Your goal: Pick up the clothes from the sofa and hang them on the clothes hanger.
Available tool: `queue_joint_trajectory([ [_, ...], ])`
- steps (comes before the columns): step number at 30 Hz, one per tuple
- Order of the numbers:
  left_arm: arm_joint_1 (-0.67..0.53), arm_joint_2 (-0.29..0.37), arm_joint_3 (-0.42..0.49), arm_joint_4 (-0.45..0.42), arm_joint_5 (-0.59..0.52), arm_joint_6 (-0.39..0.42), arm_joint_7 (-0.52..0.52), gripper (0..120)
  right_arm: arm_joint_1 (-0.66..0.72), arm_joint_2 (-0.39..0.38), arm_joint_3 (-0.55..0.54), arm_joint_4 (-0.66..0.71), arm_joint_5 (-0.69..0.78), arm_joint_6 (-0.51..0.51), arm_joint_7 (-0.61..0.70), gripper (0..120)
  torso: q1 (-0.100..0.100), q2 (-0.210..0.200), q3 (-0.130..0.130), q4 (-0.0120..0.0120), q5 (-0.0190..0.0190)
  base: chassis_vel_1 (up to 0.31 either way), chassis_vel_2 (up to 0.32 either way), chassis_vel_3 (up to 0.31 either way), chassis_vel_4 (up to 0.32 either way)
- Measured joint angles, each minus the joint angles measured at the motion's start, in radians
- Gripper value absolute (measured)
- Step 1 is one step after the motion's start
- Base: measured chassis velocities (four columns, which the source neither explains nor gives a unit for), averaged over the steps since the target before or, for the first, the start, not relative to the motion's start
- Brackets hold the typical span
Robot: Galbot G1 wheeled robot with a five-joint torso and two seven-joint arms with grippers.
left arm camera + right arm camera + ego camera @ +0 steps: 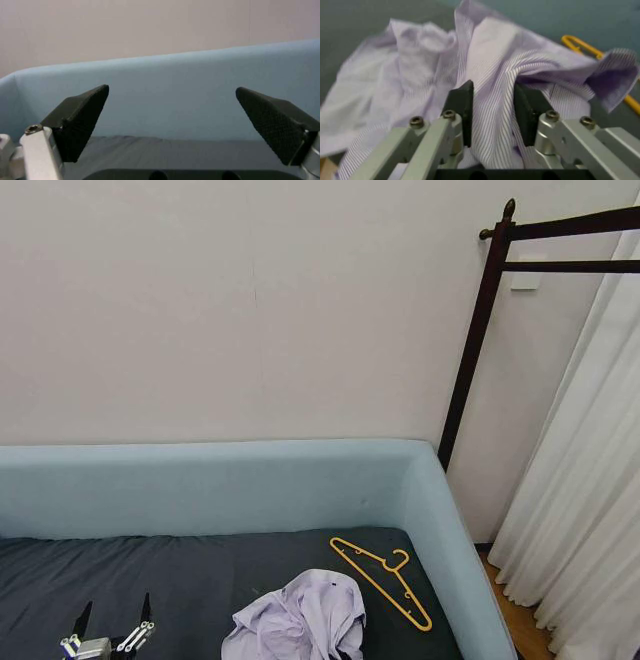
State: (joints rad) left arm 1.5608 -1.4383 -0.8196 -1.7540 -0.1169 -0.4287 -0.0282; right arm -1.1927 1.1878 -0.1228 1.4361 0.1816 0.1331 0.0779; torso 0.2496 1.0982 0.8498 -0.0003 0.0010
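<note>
A crumpled lilac striped shirt (300, 620) lies on the dark seat of the sofa near its right end. My right gripper (493, 90) is opening around a raised fold of the shirt (495, 67), with the cloth between both black pads. A yellow plastic hanger (385, 578) lies flat on the seat just right of the shirt; its hook (577, 44) peeks out beyond the cloth. My left gripper (115, 608) hovers over the seat to the left of the shirt. It stands open (172, 92) with nothing between its fingers, facing the sofa back.
The sofa has a pale blue backrest (200, 490) and a right armrest (450, 570). A dark wooden clothes rack (478, 320) stands against the wall behind the armrest. White curtains (590, 510) hang at the far right over a strip of wood floor (522, 620).
</note>
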Motion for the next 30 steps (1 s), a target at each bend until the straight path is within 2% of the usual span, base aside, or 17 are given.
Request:
queue_joint_trajectory([
  [4,0.003,0.000,-0.004,0.000,0.000,-0.004,0.000,100,-0.021,0.000,-0.026,0.115,0.107,-0.092,0.184,53,0.000,0.000,0.000,-0.0001,-0.0001,0.000,0.000,0.000,0.000],
  [6,0.003,0.000,-0.004,-0.001,0.001,-0.004,0.000,100,-0.012,0.008,-0.027,0.115,0.134,-0.106,0.212,56,0.000,0.000,0.000,0.0000,0.0000,0.000,0.000,0.000,0.000],
  [8,0.005,-0.001,-0.003,-0.007,0.001,-0.004,0.000,100,0.007,0.023,-0.022,0.101,0.181,-0.119,0.246,67,0.000,0.000,0.000,0.0002,0.0000,0.000,0.000,0.000,0.000],
  [9,0.005,-0.001,-0.003,-0.007,0.001,-0.004,0.000,100,0.007,0.023,-0.022,0.101,0.181,-0.119,0.246,67,0.000,0.000,0.000,0.0002,0.0000,0.000,0.000,0.000,0.000],
  [11,0.005,0.000,-0.003,-0.011,0.001,-0.004,-0.001,100,0.009,0.029,-0.019,0.117,0.245,-0.148,0.278,76,0.000,0.000,0.000,0.0001,0.0000,0.000,0.000,0.000,0.000],
  [13,0.003,0.005,-0.005,-0.011,0.001,-0.004,-0.002,100,-0.006,0.022,-0.024,0.168,0.291,-0.214,0.311,84,0.000,0.000,0.000,0.0001,0.0000,0.000,0.000,0.000,0.000],
  [14,0.003,0.005,-0.005,-0.011,0.001,-0.004,-0.002,100,-0.006,0.022,-0.024,0.168,0.291,-0.214,0.311,84,0.000,0.000,0.000,0.0001,0.0000,0.000,0.000,0.000,0.000],
  [16,0.000,0.007,-0.005,-0.007,0.000,-0.004,-0.002,100,-0.020,0.012,-0.038,0.221,0.363,-0.325,0.377,94,0.000,0.000,0.000,-0.0003,0.0000,0.000,0.000,0.000,0.000],
  [17,-0.001,0.006,-0.005,-0.006,0.000,-0.004,-0.002,100,-0.019,0.013,-0.040,0.229,0.393,-0.347,0.397,98,0.000,0.000,0.000,-0.0002,0.0000,0.000,0.000,0.000,0.000],
  [24,-0.001,0.000,0.005,-0.005,0.001,-0.005,-0.003,100,0.022,0.042,0.007,0.216,0.520,-0.332,0.416,100,0.000,0.000,0.000,0.0000,0.0000,0.000,0.000,0.000,0.000],
  [30,0.005,0.001,0.001,-0.001,0.001,-0.010,-0.005,100,0.095,0.092,0.125,0.199,0.735,-0.365,0.434,100,0.000,0.000,0.000,0.0001,0.0000,0.000,0.000,0.000,0.000],
])
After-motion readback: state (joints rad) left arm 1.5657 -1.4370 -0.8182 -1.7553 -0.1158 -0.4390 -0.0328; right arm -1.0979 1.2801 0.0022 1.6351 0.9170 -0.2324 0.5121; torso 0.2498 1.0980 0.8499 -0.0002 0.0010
